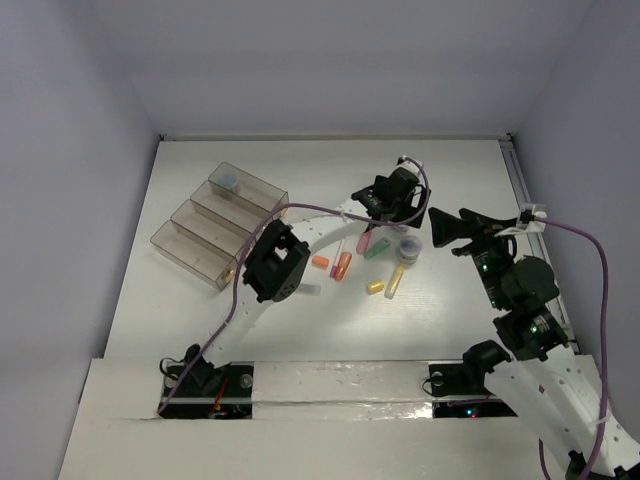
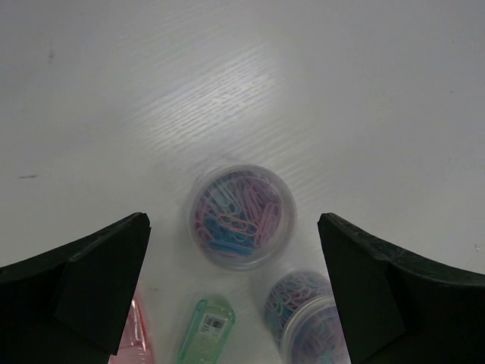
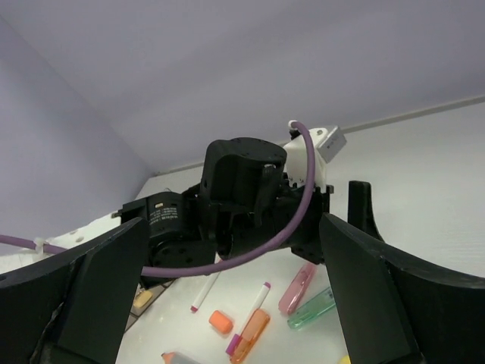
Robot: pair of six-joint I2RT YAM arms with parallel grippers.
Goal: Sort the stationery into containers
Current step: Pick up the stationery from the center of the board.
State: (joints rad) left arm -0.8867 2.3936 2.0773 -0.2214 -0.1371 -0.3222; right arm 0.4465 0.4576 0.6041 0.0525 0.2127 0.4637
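The stationery lies loose mid-table: a pink stick (image 1: 366, 241), a green stick (image 1: 378, 250), an orange stick (image 1: 343, 266), yellow pieces (image 1: 394, 281) and round blue-grey discs (image 1: 409, 246). In the left wrist view the discs are clear tubs of paper clips: both upright (image 2: 242, 216). My left gripper (image 2: 235, 280) hangs open above one tub, touching nothing. My right gripper (image 3: 231, 288) is open and empty, raised to the right of the pile. It looks at white pens (image 3: 204, 292), the orange stick (image 3: 250, 337) and the left wrist (image 3: 250, 205). The containers (image 1: 215, 222) stand at the left.
A blue-grey disc (image 1: 228, 182) lies in the farthest container and a small yellowish piece (image 1: 228, 272) in the nearest. The left arm (image 1: 275, 262) stretches across the table between containers and pile. A purple cable (image 3: 303, 197) loops over the left wrist.
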